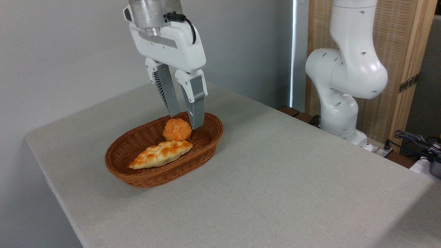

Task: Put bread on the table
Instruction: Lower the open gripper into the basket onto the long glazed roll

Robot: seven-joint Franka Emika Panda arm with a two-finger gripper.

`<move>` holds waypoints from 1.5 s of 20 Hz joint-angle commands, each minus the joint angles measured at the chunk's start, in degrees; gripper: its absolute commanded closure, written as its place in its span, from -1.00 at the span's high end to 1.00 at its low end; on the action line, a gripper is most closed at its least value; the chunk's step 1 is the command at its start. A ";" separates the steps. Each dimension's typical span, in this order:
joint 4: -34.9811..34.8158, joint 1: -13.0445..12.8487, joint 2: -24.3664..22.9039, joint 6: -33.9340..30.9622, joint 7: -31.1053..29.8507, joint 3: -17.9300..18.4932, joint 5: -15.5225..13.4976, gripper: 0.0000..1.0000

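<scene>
The claw (185, 121) hung over the far end of a brown wicker basket (137, 175), with its two grey fingers (196, 103) pointing down and held apart, and nothing was between them. The tips of the fingers were well above the level of the basket rim, above and behind a round orange bun (176, 129). I could not tell if one finger touched the bun.

The bread (161, 154), a long braided loaf with golden crust and pale ends, lay inside the basket, in front of the round bun and touching it at one end. It lay along the basket, with its other end pointing to the near left.

The basket stood on the grey tabletop (275, 179), on its left part. The white base of the arm (344, 86) stood beyond the far right edge.
</scene>
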 commanded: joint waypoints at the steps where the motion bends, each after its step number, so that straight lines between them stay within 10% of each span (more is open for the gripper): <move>1: -1.00 -0.32 -0.20 1.31 0.45 0.24 -1.68 1.00; 13: -1.87 -0.58 -1.16 1.57 0.45 0.33 -2.74 1.00; 19: -8.90 -1.11 -3.10 9.73 -0.34 -3.27 -12.85 1.00; 30: -17.43 -1.64 4.19 28.55 0.36 -9.52 -12.07 1.00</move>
